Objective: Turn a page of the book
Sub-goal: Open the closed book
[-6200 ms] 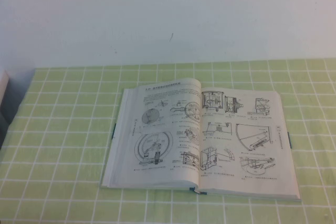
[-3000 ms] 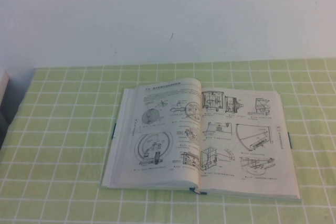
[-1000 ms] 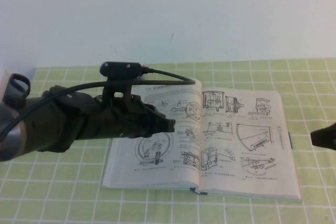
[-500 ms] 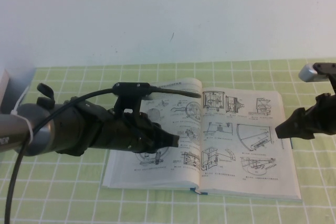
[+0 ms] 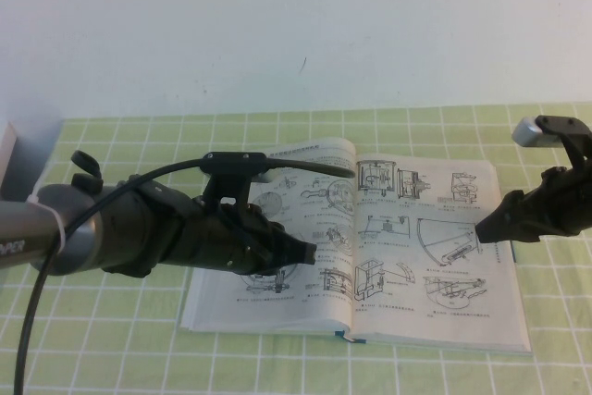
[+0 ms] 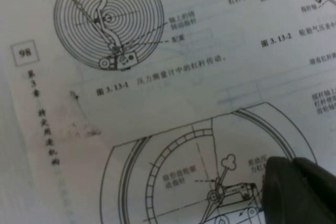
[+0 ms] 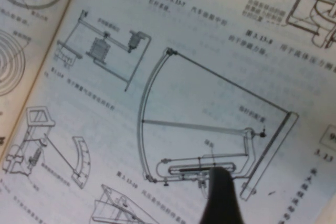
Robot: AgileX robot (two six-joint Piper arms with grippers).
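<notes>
While both arms reached in from the sides, the book point(image 5: 356, 247) lay open and flat on the green checked cloth point(image 5: 111, 321)
The left gripper point(image 5: 301, 253) hung low over the left-hand page, its dark tip above the large round diagram near that page's lower half; the left wrist view showed the tip point(image 6: 302, 190) close to the paper beside a ring-shaped drawing, and whether its fingers were apart or together could not be told. The right gripper point(image 5: 485, 228) pointed inward over the outer part of the page point(image 5: 430, 247) on the right, above the quarter-circle sketch point(image 7: 210, 129); only one dark tip point(image 7: 223, 198) showed in the right wrist view, so its opening could not be told either. That page lay flat, and a white wall point(image 5: 277, 25) stood behind the table
</notes>
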